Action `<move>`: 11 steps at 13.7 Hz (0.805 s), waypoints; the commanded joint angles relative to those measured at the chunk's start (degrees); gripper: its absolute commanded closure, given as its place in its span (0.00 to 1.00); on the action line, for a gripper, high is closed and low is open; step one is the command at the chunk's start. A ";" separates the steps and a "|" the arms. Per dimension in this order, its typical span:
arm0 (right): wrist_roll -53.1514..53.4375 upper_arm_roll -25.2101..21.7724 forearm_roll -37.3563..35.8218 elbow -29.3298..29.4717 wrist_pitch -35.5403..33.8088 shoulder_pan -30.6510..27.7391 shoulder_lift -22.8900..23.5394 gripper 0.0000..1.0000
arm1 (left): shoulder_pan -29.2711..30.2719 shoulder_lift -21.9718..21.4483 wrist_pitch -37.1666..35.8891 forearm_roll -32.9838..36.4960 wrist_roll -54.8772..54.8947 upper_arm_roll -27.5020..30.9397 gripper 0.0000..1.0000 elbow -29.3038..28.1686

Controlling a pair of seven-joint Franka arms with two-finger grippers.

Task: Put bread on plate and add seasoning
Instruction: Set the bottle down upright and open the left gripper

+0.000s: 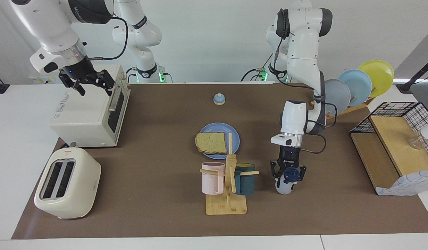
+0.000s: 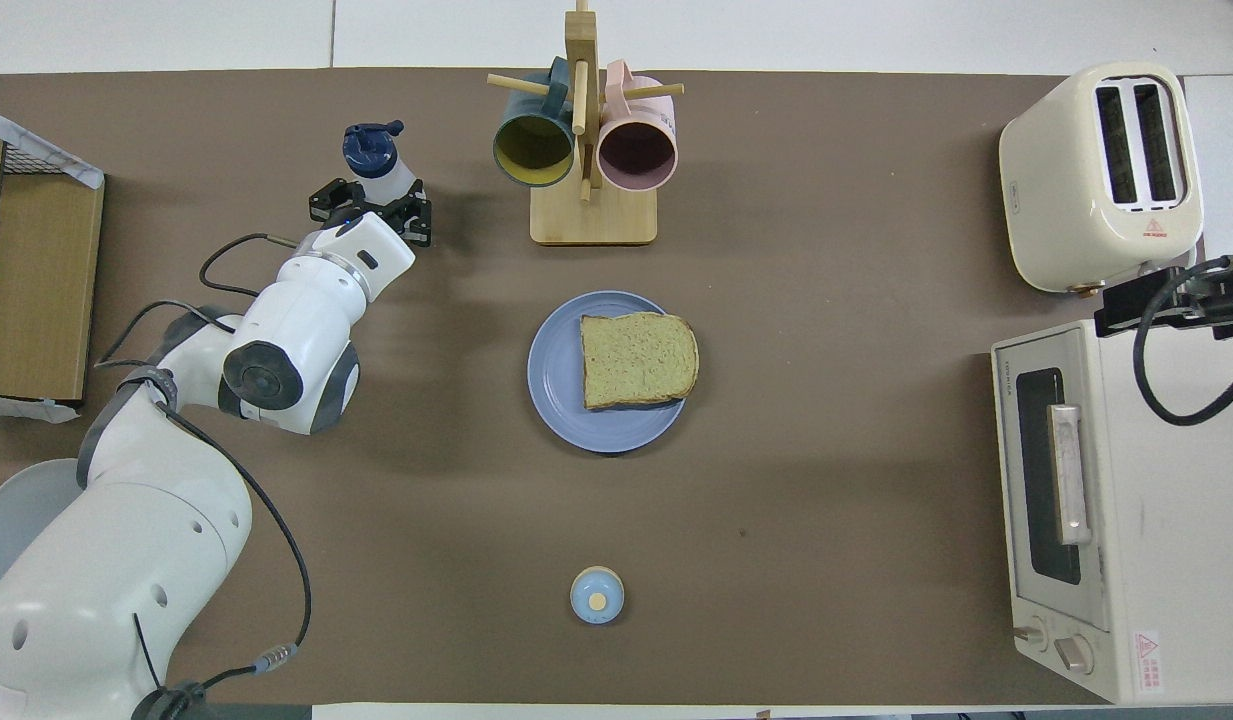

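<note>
My left gripper (image 1: 287,174) has its fingers clamped on the seasoning bottle (image 1: 285,184) beside the mug rack (image 1: 227,194). Bread (image 1: 211,142) lies on the plate (image 1: 234,137). My right gripper (image 1: 87,81) waits with fingers wide over the Toshiba toaster oven (image 1: 85,118).

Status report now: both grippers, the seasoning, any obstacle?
Left gripper shut on seasoning bottle, beside mug rack. Right gripper open, waiting over oven. Bread on plate. Nothing blocking.
</note>
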 commanded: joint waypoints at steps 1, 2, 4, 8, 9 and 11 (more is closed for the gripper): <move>-0.67 0.29 0.67 -1.15 0.14 -0.67 -1.00 0.00 | 0.97 0.44 0.68 1.11 -0.15 -0.16 0.61 -0.22; -0.67 0.29 0.67 -1.15 0.14 -0.67 -1.00 0.00 | 0.97 0.44 0.68 1.11 -0.15 -0.16 0.49 -0.31; -0.75 0.29 0.67 -1.15 0.14 -0.76 -1.00 0.00 | 1.06 0.26 0.41 1.11 -0.15 -0.16 0.23 -0.57; -0.75 0.29 0.67 -1.15 0.14 -0.67 -1.00 0.00 | 1.67 0.17 0.32 1.11 -0.06 -0.16 0.00 -1.01; -0.76 0.29 0.67 -1.15 0.14 -0.67 -1.00 0.00 | 1.76 0.17 0.32 1.11 -0.06 -0.16 0.00 -1.19; -0.75 0.29 0.67 -1.15 0.14 -0.67 -1.00 0.00 | 1.76 0.09 0.32 1.11 -0.06 -0.16 0.00 -1.37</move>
